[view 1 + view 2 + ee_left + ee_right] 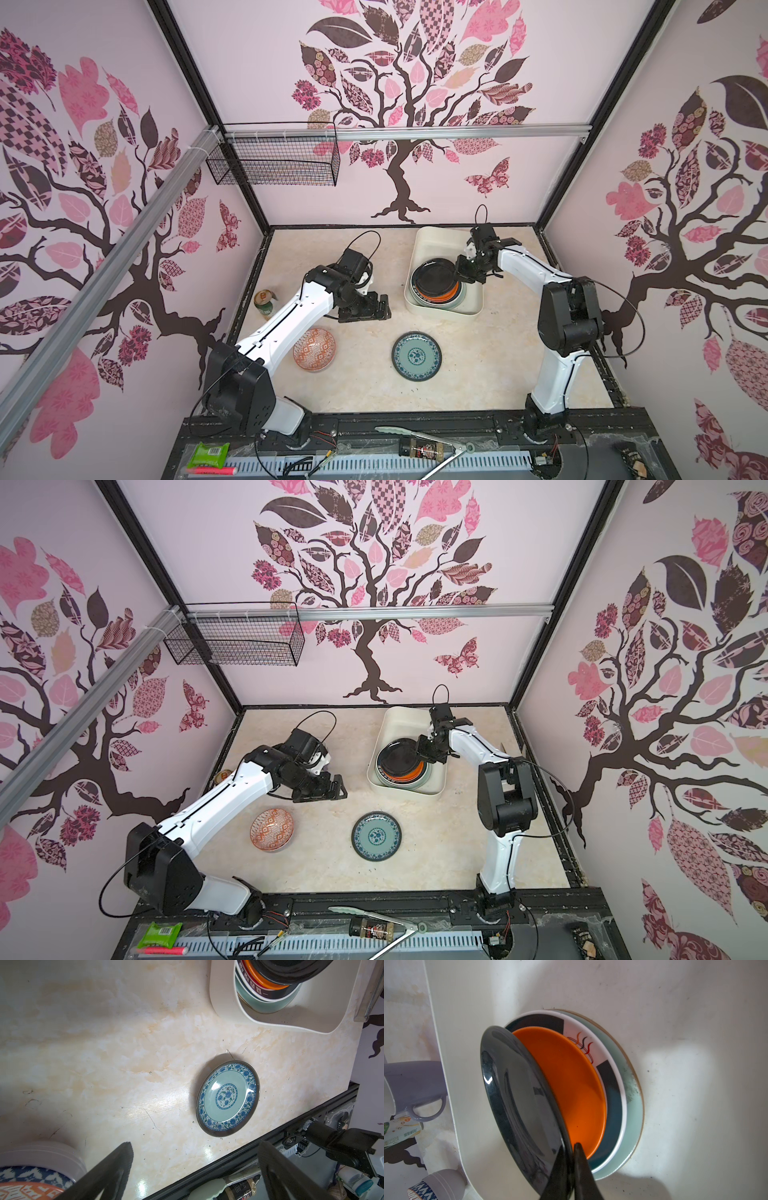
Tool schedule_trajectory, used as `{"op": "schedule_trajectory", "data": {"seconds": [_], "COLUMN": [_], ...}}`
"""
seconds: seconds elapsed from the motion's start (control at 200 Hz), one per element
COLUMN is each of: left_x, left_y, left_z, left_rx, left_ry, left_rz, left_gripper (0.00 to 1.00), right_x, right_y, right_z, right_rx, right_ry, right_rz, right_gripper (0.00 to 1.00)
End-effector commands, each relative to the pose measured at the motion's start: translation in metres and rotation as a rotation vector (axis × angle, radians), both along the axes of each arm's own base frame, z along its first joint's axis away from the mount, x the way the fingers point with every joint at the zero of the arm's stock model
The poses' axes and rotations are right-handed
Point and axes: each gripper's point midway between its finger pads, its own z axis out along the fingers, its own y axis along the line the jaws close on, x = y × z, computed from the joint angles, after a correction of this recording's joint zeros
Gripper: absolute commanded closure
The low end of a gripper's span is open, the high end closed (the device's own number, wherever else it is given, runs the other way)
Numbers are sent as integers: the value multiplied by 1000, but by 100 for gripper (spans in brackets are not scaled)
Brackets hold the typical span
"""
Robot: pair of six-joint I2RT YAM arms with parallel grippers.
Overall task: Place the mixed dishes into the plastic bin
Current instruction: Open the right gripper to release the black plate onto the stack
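Right now your right claw is pinched narrow on the rim of the black plate, with one finger on each face. The plate hangs tilted over the stack inside the plastic bin. You cannot tell whether its low edge touches the stack.

Under it the orange plate sits on a white patterned plate, which sits on a pale green plate. All three lie at the near end of the bin.

Your left claw stands wide and holds nothing, above the counter to the left of the bin.

The mint-green flowered plate lies flat on the counter in front of the bin, apart from it. The red-patterned bowl sits upright to its left, beside your left arm. The lavender mug is on the counter well to the left of the bin, near the green drink can.
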Motion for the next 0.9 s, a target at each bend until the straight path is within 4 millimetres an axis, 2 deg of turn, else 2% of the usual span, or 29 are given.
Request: {"op": "schedule_trajectory", "data": {"seconds": [0.0, 0.08, 0.13, 0.41, 0.48, 0.615, 0.77, 0.895], "left_x": [11, 12, 11, 7, 5, 0, -6, -15], "left_y": [-7, -7, -8, -7, -5, -1, 0, -2], "left_z": [15, 14, 13, 10, 8, 3, 3, -1], "left_rx": [-36, -35, -35, -32, -27, -9, -12, -15], "left_ry": [-42, -41, -38, -24, -19, 5, 16, 10], "left_rz": [-7, -6, -8, -12, -12, -11, 2, 0], "left_gripper": [2, 2, 2, 2, 2, 2, 2, 2], "right_x": [1, 0, -1, -6, -8, -16, -41, -64], "right_y": [3, -1, -2, -7, -9, -12, -12, -6], "right_z": [-9, -10, -10, -3, 5, 33, 66, 78], "right_rx": [2, -24, -33, -58, -65, -63, -24, 6], "right_ry": [19, 21, 23, 23, 11, -39, -89, -95], "right_rz": [20, 21, 25, 28, 28, 26, 34, 73], "right_gripper": [73, 61, 58, 54, 54, 52, 45, 41]}}
